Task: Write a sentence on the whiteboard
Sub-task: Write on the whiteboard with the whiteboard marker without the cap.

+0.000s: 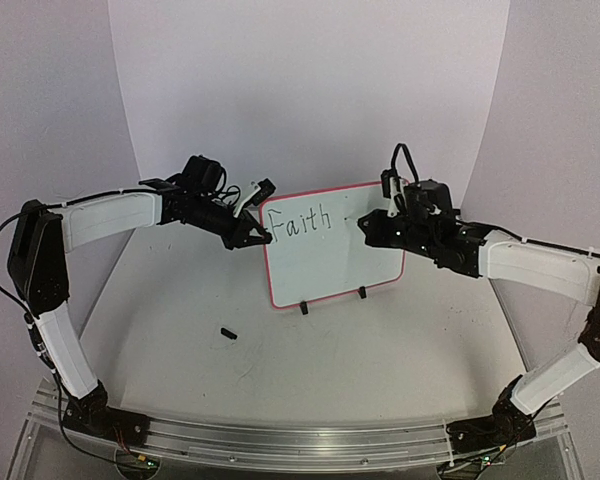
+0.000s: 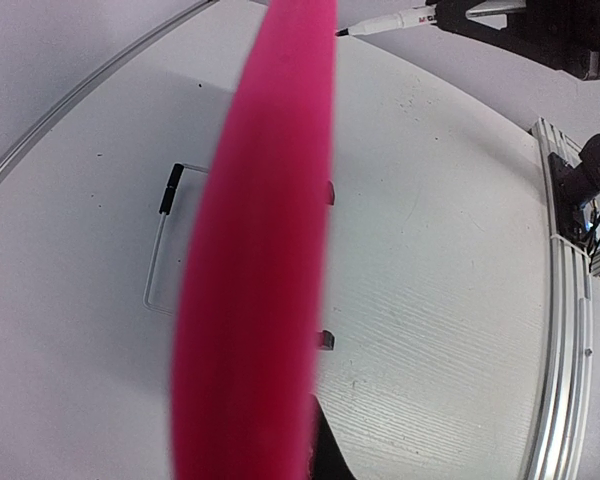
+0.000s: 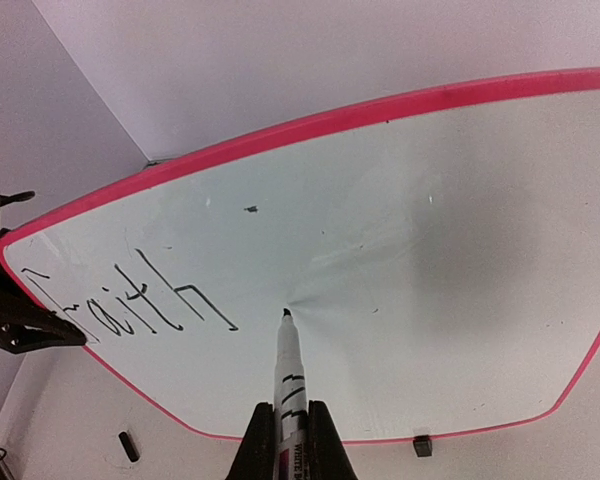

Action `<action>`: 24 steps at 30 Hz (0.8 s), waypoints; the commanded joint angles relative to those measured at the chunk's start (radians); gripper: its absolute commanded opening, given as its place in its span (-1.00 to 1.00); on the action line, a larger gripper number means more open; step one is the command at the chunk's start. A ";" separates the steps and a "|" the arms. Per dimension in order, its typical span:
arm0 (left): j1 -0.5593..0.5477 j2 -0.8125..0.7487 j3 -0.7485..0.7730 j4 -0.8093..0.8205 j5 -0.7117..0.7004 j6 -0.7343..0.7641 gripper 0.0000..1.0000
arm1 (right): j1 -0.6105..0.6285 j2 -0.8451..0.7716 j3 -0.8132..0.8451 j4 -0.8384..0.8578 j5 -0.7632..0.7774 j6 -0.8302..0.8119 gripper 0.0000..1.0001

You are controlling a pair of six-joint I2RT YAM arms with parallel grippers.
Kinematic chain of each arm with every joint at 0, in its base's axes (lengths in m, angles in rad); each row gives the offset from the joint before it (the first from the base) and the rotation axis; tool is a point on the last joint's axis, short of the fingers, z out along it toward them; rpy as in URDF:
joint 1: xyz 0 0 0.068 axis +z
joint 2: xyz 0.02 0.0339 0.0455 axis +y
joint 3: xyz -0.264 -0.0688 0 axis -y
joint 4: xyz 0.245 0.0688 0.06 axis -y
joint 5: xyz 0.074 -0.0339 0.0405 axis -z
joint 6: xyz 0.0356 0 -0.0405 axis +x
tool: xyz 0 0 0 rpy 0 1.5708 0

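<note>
The whiteboard point(image 1: 330, 265) stands upright on its two black feet point(image 1: 303, 308) at the middle of the table point(image 1: 280, 390), leaning slightly back, with its writing face toward the near edge. So far the sentence point(image 1: 298, 220) consists of one word, "Faith", at the upper left of the face. The rest of the face is blank.

We judge the whiteboard to be light and stiff, with a smooth, slippery face. Because the feet are small, pen pressure would push it over or slide it unless it is braced. Take hold of it on the pink frame, never on the writing face.

The left gripper point(image 1: 263, 238) is clamped narrow on the frame at the upper left edge, just beside the "F". In the left wrist view the frame fills the picture as a blurred pink band.

The right gripper point(image 3: 288, 425) is closed around the barrel of a marker point(image 3: 286, 370). The marker's tip appears to touch the face just right of the "h".

A small black piece point(image 1: 229, 333), possibly the marker's cap, lies on the table near the left foot.
</note>
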 commanded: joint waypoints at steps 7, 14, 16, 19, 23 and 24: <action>-0.010 0.021 -0.009 -0.090 -0.117 0.066 -1.00 | -0.010 -0.001 0.067 0.042 0.033 -0.012 -1.00; -0.010 0.024 -0.009 -0.091 -0.117 0.067 -1.00 | -0.013 0.013 0.077 0.043 0.045 -0.019 -1.00; -0.010 0.024 -0.009 -0.091 -0.117 0.066 -1.00 | -0.013 0.019 0.075 0.043 0.043 -0.016 -1.00; -0.010 0.025 -0.009 -0.091 -0.117 0.067 -1.00 | -0.014 0.025 0.067 0.043 0.042 -0.006 -1.00; -0.010 0.024 -0.008 -0.090 -0.117 0.066 -1.00 | -0.014 0.029 0.044 0.037 0.039 0.015 -1.00; -0.010 0.024 -0.008 -0.090 -0.116 0.066 -1.00 | -0.013 0.031 0.038 0.035 0.038 0.019 -1.00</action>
